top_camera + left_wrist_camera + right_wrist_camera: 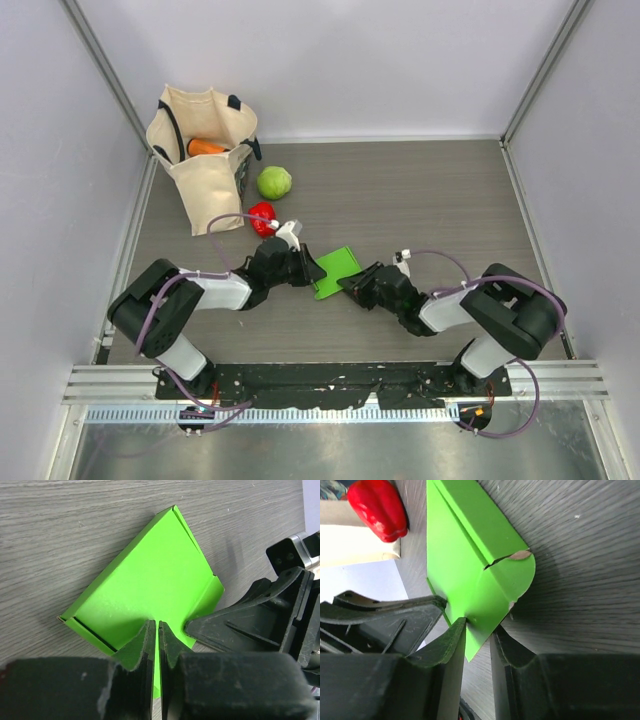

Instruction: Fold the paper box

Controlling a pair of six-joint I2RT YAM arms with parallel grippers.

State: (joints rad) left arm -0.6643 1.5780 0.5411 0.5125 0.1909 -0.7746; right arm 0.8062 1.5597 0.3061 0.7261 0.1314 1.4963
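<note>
While on the table (420,200), one paper box (335,270): left claw (155,628) tight on it, right claw (478,630) ajar.

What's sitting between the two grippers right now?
Only the paper box, as the top view shows: the left gripper pinches one edge, and the right gripper straddles the front edge.

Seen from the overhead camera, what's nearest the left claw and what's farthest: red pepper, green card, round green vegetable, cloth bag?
1. The paper box, pinched in the left gripper itself, mid-table.
2. The red pepper, just beyond it, slightly left.
3. The round green vegetable, farther back.
4. The cloth bag, back left corner.
</note>
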